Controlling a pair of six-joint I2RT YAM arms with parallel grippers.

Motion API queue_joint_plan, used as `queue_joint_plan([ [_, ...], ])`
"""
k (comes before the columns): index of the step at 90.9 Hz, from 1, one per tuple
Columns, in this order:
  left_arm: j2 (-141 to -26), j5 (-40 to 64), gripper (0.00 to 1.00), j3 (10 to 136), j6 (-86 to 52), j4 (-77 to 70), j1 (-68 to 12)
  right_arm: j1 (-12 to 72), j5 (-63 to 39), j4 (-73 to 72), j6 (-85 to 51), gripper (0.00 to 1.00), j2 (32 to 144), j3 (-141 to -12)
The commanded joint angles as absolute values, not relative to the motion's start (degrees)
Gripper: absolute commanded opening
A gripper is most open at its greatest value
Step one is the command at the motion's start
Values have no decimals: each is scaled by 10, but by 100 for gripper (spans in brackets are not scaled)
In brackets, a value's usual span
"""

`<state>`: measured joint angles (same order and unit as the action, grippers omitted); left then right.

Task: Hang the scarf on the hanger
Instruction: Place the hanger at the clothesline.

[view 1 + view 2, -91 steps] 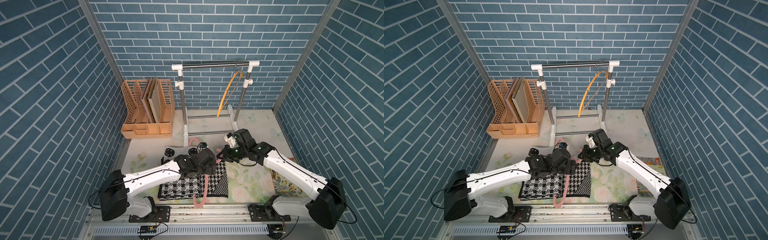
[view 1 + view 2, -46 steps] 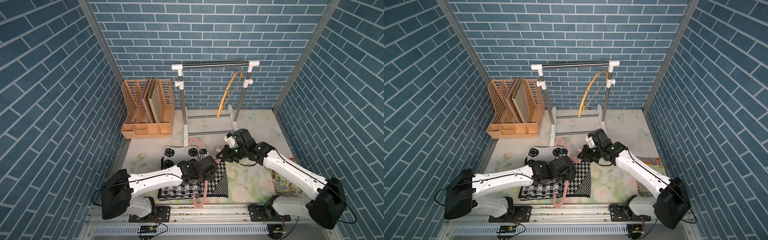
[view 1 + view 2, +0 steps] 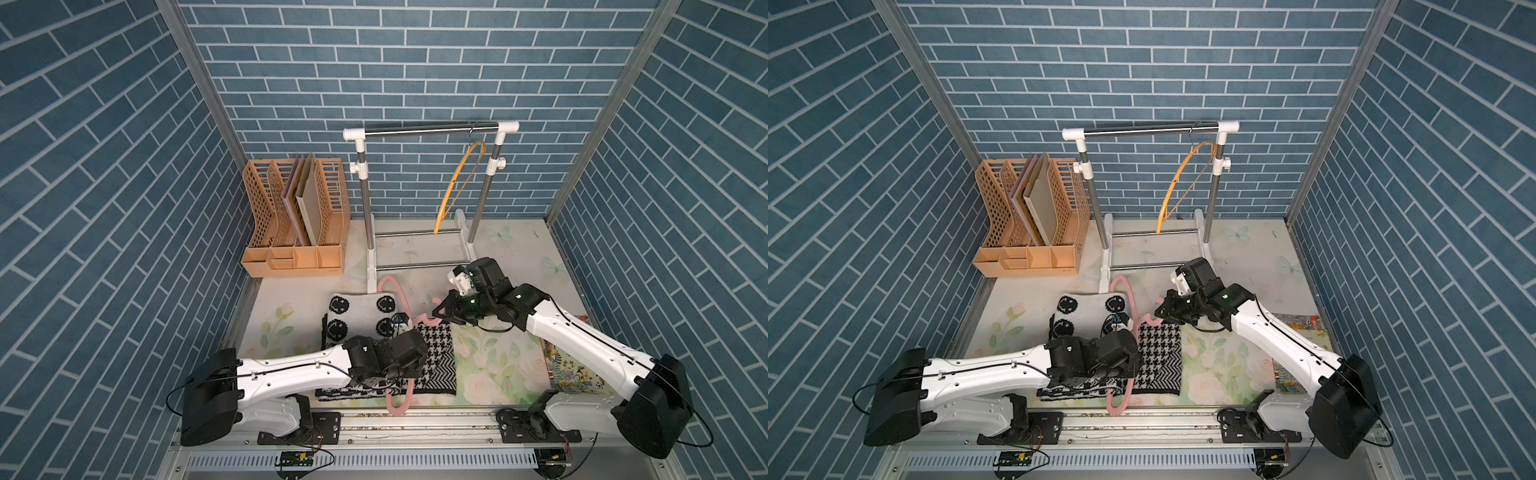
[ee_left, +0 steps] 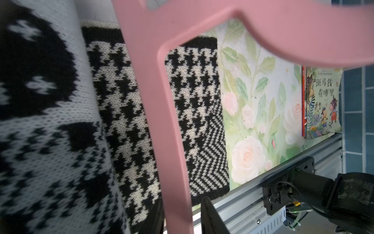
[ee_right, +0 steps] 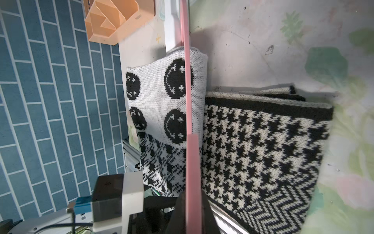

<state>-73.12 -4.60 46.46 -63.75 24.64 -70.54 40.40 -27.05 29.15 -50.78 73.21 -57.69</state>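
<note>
Two grippers are at the pink hanger (image 3: 398, 400), which stands on its edge across the scarf (image 3: 434, 357). The scarf, a black and white knit, lies folded on the flowered mat (image 3: 498, 361) near the front, between the arms. Its smiley part is on one side of the hanger and its houndstooth part on the other side. The right gripper (image 3: 441, 319) is clamped on what looks like the hook of the hanger. The left gripper (image 4: 182, 214) has its jaws on both sides of a straight bar, very close, but I cannot tell if they press it already.

I judge that the step in hand is securing the hanger with both arms, the scarf being (as it seems) threaded through it. The next move calls for a firm hold with the left gripper, the right one letting go, and a lift with the left alone, so that the cloth drapes and does not slide off.

Both top views hide the left jaws under the arm, and only the left wrist view shows them beside the bar. Only the top views show the rack (image 3: 428, 129) with an orange hanger (image 3: 455, 187) behind.
</note>
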Motion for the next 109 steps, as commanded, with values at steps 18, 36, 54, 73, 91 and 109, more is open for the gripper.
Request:
queue_joint_plan([
  [18, -730, -49, 5, 459, -652, 262, -713, 407, -277, 300, -504, 0, 732, -586],
  [36, -726, -61, 0, 485, -634, 283, -713, 407, -288, 290, -504, 0, 730, -584],
  [54, -684, -80, 0, 510, -618, 297, -714, 406, -295, 264, -483, 60, 713, -600],
  [73, -632, -111, 0, 550, -613, 330, -713, 382, -305, 217, -446, 80, 676, -632],
  [91, -590, -135, 0, 599, -604, 362, -714, 305, -314, 133, -451, 92, 594, -639],
  [109, -548, -162, 0, 662, -598, 408, -713, 269, -307, 150, -446, 95, 578, -639],
])
